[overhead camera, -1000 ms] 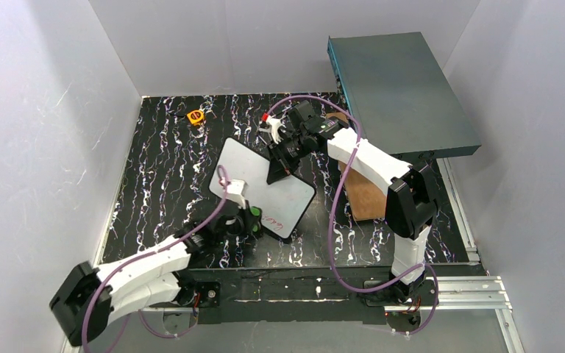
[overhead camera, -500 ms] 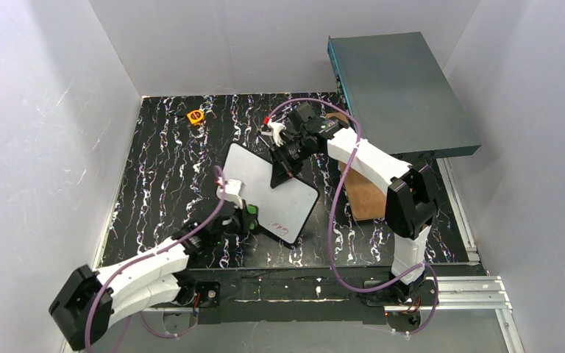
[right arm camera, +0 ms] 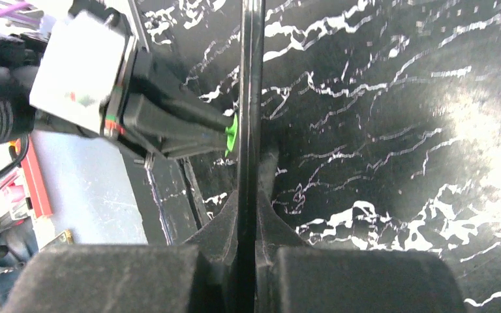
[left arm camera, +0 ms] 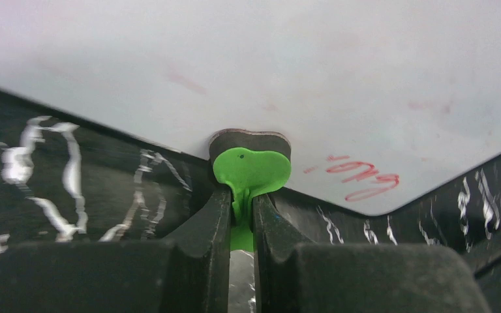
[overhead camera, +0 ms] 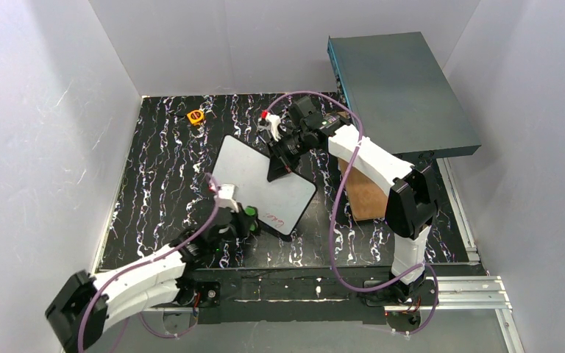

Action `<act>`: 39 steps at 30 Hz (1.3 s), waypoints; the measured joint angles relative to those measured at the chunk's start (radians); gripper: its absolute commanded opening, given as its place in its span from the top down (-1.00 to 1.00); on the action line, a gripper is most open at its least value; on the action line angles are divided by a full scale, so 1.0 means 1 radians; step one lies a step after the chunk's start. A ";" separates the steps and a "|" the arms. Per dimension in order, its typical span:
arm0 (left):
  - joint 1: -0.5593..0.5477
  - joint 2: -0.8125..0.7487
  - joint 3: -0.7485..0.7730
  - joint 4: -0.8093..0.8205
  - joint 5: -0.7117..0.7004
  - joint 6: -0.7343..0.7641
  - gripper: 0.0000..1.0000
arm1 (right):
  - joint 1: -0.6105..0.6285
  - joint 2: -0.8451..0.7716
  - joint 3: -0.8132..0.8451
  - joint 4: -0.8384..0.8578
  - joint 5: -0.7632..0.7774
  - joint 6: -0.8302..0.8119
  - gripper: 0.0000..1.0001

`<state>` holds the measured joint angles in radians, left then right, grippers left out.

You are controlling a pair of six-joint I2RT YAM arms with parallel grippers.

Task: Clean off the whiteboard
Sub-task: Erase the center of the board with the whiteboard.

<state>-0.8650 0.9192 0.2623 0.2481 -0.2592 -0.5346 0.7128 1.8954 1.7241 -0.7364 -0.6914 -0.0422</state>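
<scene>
Left gripper (left arm camera: 242, 199): closed on eraser (left arm camera: 251, 171).
Right gripper (right arm camera: 250, 202): closed on whiteboard (overhead camera: 254, 165) edge.
Risk: whiteboard could be pried loose by wiping pressure.

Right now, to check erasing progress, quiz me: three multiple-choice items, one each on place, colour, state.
1. The green heart-shaped pad meets the small black-framed whiteboard at: A its centre; B its near edge; C its far corner.
2. The handwriting on it is: A red; B blue; C green.
3. The right gripper is: A open; B shut on nothing; C shut on the whiteboard's rim.
Key: B, the left gripper holds the pad there; A, red strokes show by the corner; C, its fingers clamp the rim.
</scene>
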 measured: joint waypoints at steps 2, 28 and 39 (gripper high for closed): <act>0.083 -0.114 -0.041 -0.028 -0.008 -0.027 1.00 | 0.000 0.000 0.020 0.014 -0.013 -0.002 0.97; 0.013 -0.026 0.085 -0.131 0.062 0.064 1.00 | 0.002 0.045 0.049 -0.006 -0.046 0.005 0.97; 0.298 -0.199 0.068 -0.235 0.159 0.064 1.00 | 0.012 0.044 0.049 -0.039 -0.050 0.039 0.97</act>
<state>-0.5671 0.7204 0.3298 0.0128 -0.0998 -0.4706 0.7250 1.9396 1.7729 -0.7757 -0.7418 -0.0029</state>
